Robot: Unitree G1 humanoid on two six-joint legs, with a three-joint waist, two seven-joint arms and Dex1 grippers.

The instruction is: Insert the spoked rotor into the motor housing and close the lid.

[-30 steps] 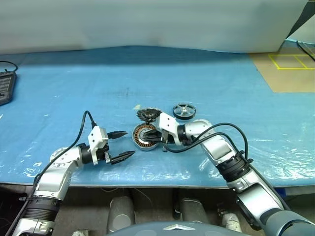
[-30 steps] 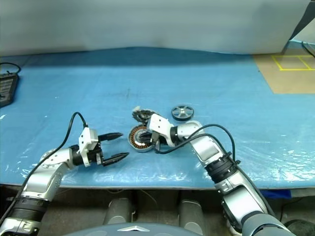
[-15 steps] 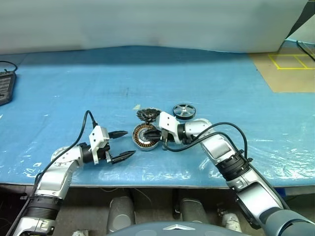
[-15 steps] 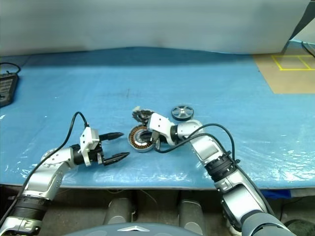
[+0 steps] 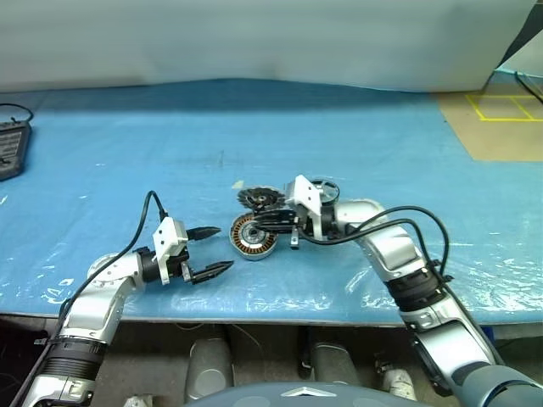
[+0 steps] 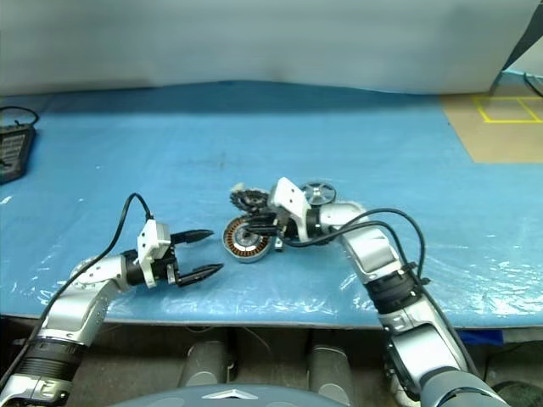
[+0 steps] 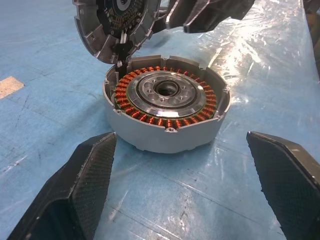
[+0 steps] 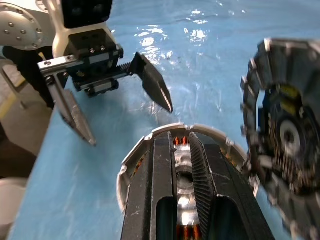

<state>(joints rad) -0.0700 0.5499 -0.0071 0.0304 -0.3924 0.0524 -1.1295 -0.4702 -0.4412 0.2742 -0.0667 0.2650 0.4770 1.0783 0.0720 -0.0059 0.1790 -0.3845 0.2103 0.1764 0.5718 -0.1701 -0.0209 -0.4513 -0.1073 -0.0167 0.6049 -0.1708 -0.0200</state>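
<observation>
Housing (image 7: 167,112) sits flat on the blue-covered counter (image 5: 382,144), winding ring and silver centre facing up, between the two end effectors. The lid (image 7: 117,22) stands tilted on its edge just behind the motor housing, leaning at its rim. The spoked rotor (image 6: 317,192) lies on the counter beyond the right arm, partly hidden by it. The left end effector (image 5: 212,251) hovers near the housing on the robot's left, its two black fingers (image 7: 85,185) spread wide with nothing between them. The right end effector (image 5: 259,223) reaches in from the right over the housing's top, its fingers (image 8: 200,175) pressed together, empty; whether they touch the housing I cannot tell.
</observation>
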